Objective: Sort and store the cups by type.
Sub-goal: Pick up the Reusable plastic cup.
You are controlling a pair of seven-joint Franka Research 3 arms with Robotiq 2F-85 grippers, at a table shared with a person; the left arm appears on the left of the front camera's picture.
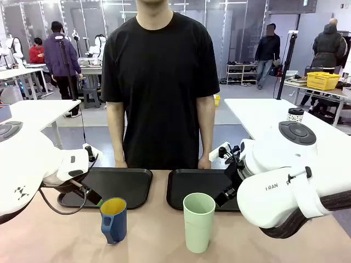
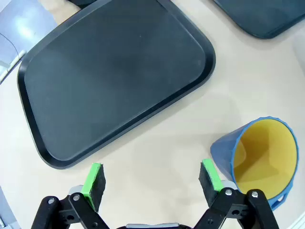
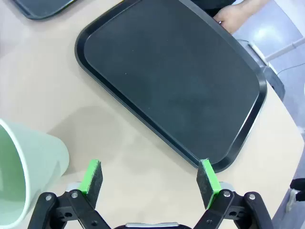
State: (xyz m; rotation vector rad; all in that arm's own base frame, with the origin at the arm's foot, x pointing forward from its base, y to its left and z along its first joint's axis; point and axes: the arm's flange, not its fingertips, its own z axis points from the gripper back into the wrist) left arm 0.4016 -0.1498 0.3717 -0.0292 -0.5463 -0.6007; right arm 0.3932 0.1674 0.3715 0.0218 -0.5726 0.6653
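Left fingers (image 2: 94, 183) stand spread wide above the table (image 2: 157, 143), released and gripping nothing. Just ahead of them lies a black tray (image 2: 114, 76). The dark-blue mug (image 2: 264, 160), yellow inside, stands upright on the table close beside the outer face of one fingertip; whether they touch I cannot tell. Farther right, the right fingers (image 3: 208, 177) are likewise released and wide apart, with bare table between them. The pale-green tumbler (image 3: 24, 176) stands upright just outside one of these fingers. A second black tray (image 3: 176, 81) lies ahead of them, a person's hand (image 3: 232, 17) resting at its far edge.
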